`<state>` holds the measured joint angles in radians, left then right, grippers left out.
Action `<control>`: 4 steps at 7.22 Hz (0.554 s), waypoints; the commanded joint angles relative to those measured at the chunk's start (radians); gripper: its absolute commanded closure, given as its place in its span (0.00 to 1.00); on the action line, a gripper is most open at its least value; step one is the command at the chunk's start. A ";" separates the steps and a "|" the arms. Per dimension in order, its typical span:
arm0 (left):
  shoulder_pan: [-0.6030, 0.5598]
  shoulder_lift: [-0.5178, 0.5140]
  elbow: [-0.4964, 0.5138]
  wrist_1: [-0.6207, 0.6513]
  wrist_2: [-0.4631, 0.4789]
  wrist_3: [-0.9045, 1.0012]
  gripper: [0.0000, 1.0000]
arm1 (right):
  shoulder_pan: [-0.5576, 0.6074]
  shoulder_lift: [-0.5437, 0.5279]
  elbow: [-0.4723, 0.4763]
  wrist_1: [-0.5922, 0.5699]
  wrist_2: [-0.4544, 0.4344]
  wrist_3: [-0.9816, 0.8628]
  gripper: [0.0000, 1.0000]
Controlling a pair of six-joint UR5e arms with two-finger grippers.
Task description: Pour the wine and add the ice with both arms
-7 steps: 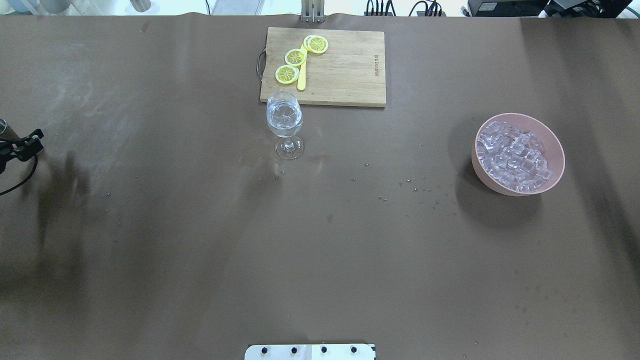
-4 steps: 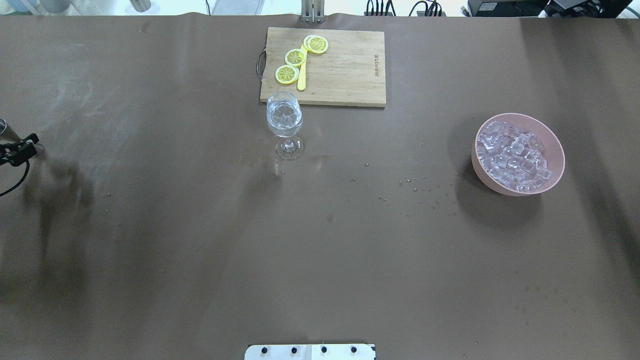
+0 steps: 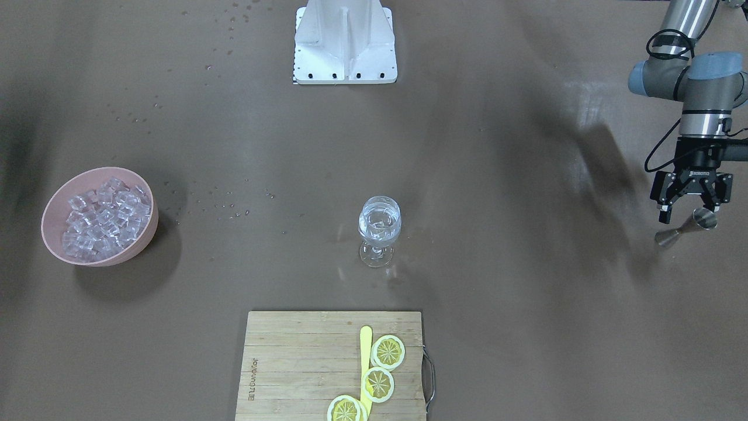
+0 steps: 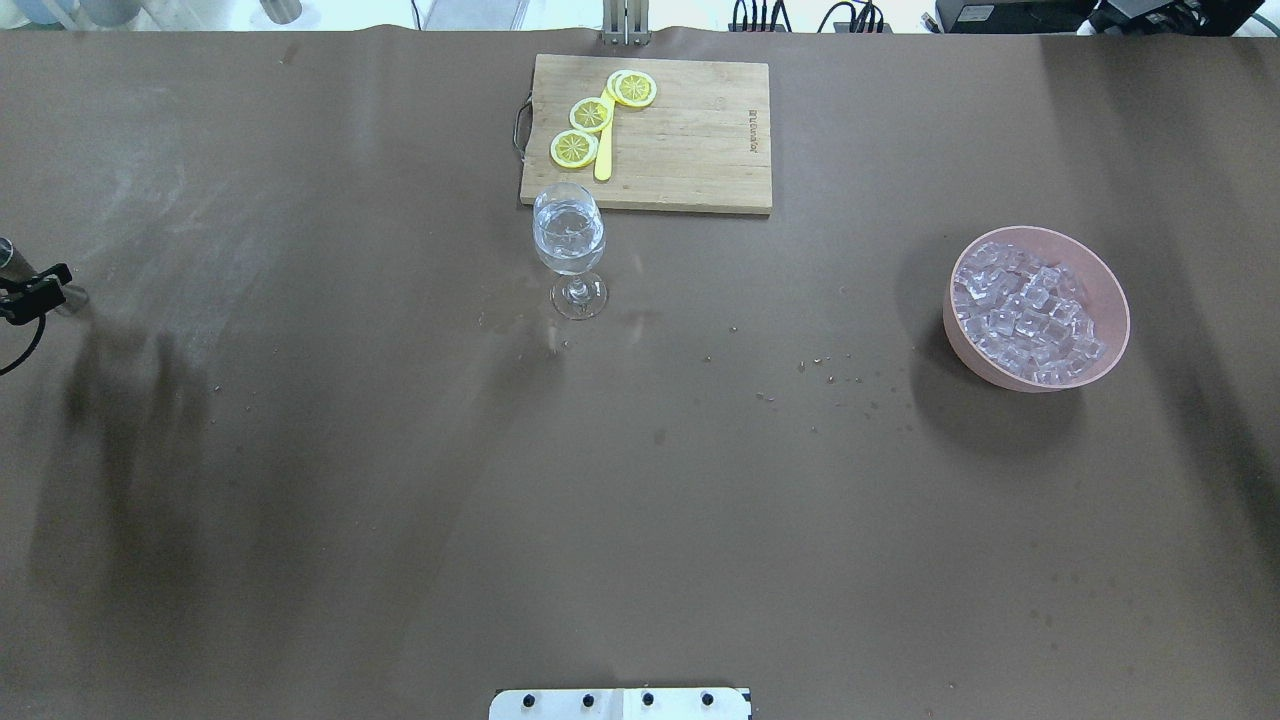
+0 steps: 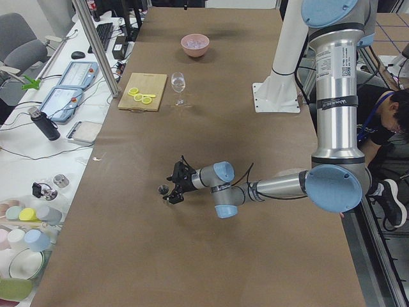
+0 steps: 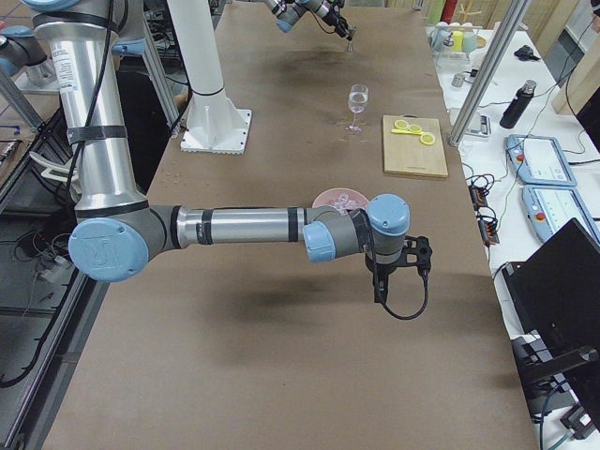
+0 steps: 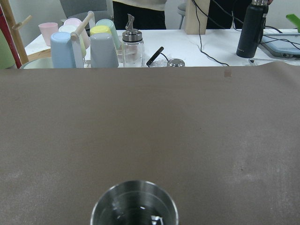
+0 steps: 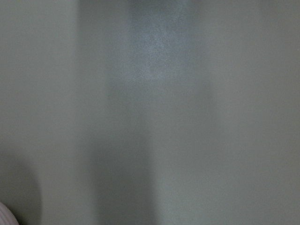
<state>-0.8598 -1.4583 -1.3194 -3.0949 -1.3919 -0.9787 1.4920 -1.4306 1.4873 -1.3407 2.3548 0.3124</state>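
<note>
- The left hand (image 3: 691,210) hangs low at the 9 o'clock edge of the desk (image 4: 700,500) in the overhead view; its fingers are spread wider than the steel jigger (image 3: 704,219), which stands upright on the desk between and just below them; the hand grips nothing.
- The left wrist view looks at a slant into the jigger's mouth; I cannot tell whether any liquid is left in it; I judge it is parked out here to keep the middle of the desk free.
- The right hand (image 6: 401,267) shows only in the right side view, on the right arm (image 6: 244,225) stretched low over the desk; I cannot tell whether it is open or closed; its own camera gives only blurred desk.
- Well away at 3 o'clock of the left hand, the wine glass (image 4: 568,240) stands upright; the wine (image 4: 568,258) sits in it as clear liquid, with glassy shapes that may be cubes; the pour looks done.
- The ice (image 4: 1025,310) heaps in a pink bowl (image 4: 965,350) at about 3 o'clock of the glass, well apart; that puts it on the right arm's side, presumably for an easy reach.
- A cutting board (image 4: 690,150) lies just past the glass at 12 o'clock, carrying lemon slices (image 4: 590,115); this likely keeps the garnish close.
- Droplets (image 4: 825,365) fleck the desk between glass and bowl.
</note>
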 commanded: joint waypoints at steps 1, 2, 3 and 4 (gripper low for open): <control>-0.022 0.012 -0.006 0.013 -0.041 0.000 0.04 | 0.001 0.004 0.002 0.000 0.003 0.001 0.00; -0.050 0.012 -0.006 0.021 -0.088 0.000 0.04 | 0.001 0.004 0.004 0.000 0.003 0.002 0.00; -0.083 0.010 -0.012 0.053 -0.142 0.003 0.04 | 0.001 0.004 0.005 0.000 0.003 0.002 0.00; -0.117 0.004 -0.017 0.088 -0.189 0.026 0.04 | 0.001 0.004 0.004 0.000 0.003 0.002 0.00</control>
<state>-0.9364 -1.4492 -1.3306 -3.0454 -1.5211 -0.9714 1.4925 -1.4267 1.4913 -1.3407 2.3577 0.3143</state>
